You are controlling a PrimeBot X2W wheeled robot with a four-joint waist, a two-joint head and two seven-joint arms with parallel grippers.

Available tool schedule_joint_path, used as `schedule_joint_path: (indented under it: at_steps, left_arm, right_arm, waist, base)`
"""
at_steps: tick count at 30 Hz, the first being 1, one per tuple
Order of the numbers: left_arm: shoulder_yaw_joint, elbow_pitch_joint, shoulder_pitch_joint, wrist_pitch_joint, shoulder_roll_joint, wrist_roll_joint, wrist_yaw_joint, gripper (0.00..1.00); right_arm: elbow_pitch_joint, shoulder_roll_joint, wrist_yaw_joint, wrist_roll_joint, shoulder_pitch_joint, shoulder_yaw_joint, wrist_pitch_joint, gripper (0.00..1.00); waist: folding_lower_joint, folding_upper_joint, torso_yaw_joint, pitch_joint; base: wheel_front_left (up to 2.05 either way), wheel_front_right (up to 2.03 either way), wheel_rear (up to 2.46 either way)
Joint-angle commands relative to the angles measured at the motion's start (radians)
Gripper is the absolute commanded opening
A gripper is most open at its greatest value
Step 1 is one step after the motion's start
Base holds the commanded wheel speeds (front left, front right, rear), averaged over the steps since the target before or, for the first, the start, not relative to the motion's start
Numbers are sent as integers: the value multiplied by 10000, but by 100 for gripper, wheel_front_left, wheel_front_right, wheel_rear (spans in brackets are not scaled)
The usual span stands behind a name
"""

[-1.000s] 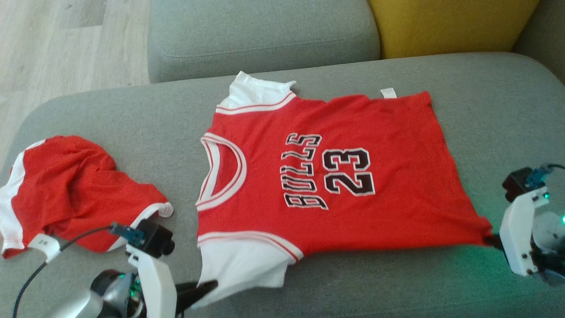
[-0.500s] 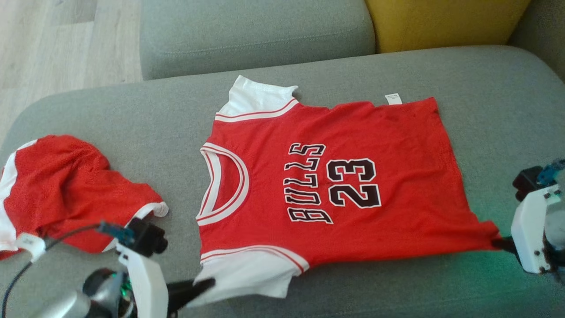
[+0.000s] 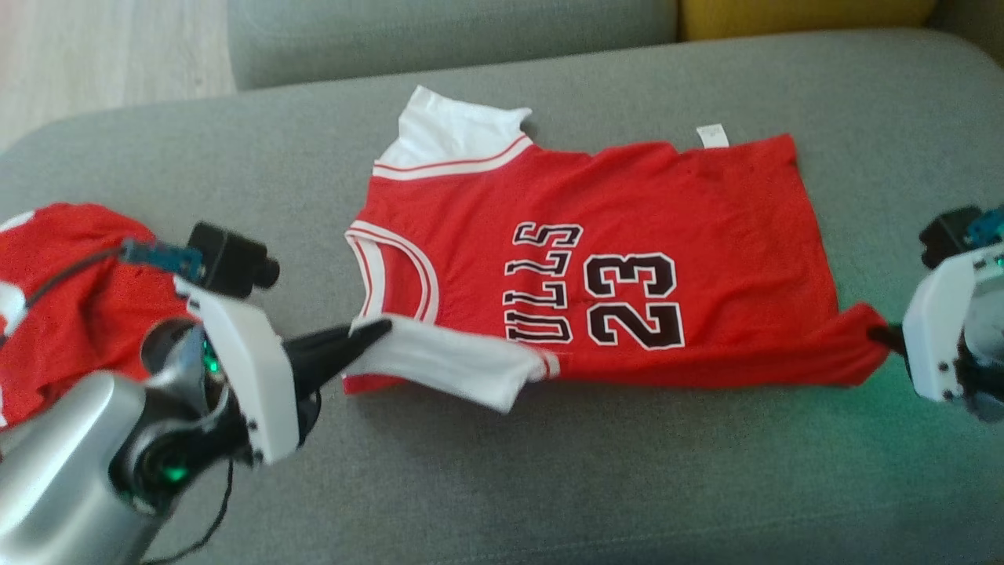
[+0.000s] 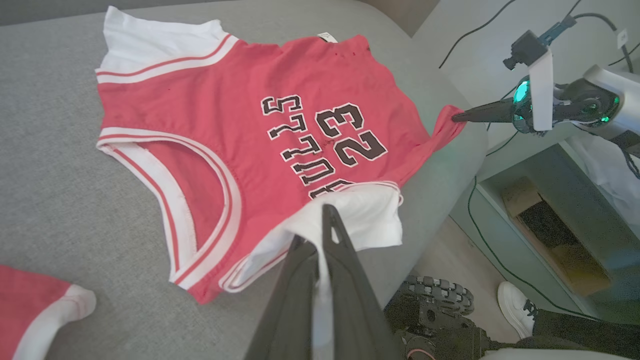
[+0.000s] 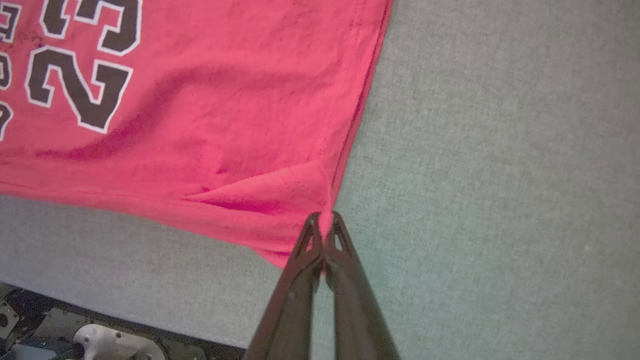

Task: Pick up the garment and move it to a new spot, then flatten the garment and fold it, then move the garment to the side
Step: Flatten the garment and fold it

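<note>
Lying across the middle of the grey sofa cushion, neck toward nine o'clock, the red jersey reads "ULLS" and "23" in black, the first letter hidden under the near white sleeve, which is folded over the chest. The left arm slants in from eight o'clock, the left gripper pinched tight on that sleeve's edge. At three o'clock the right gripper points almost straight down, pressed together on the near hem corner.

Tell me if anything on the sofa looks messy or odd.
The jersey isn't flat: the left pincer holds its white sleeve folded over the lettering, hiding the B. A second red garment lies crumpled beside it.
</note>
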Motion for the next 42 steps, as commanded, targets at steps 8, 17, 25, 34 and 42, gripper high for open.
schedule_joint_path:
  at_steps: [8,17,25,34,42]
  left_arm:
    - [295,866,-1938,191,-114,750,-19,0]
    - [-40,1962,-2829,-61,-520,1234,-124,0]
    - [-237,2941,-3177,-599,-843,1662,-117,67]
    - [611,3905,-3077,-3545,-1609,2408,876,100]
    - [1998,3705,-1558,-7081,-2820,2086,1912,100]
  right_arm:
    - [775,712,-7,-1234,-889,-445,-1100,0]
    - [1360,1207,-7,-1742,-1328,-358,-2164,0]
    - [1950,1522,-7,-1793,-1487,-410,-3023,34]
    - [3013,2111,-7,-1786,-1477,-1286,-4923,100]
    - [3178,2531,-7,-2268,-715,-2493,-8051,100]
  waist:
    - [0,0,-142,953]
    - [0,0,-229,1398]
    - [0,0,-257,1502]
    - [0,0,-300,1080]
    - [0,0,-264,407]
  base:
    - [0,0,0]
    - [0,0,0]
    - [0,0,0]
    - [0,0,0]
    - [0,0,0]
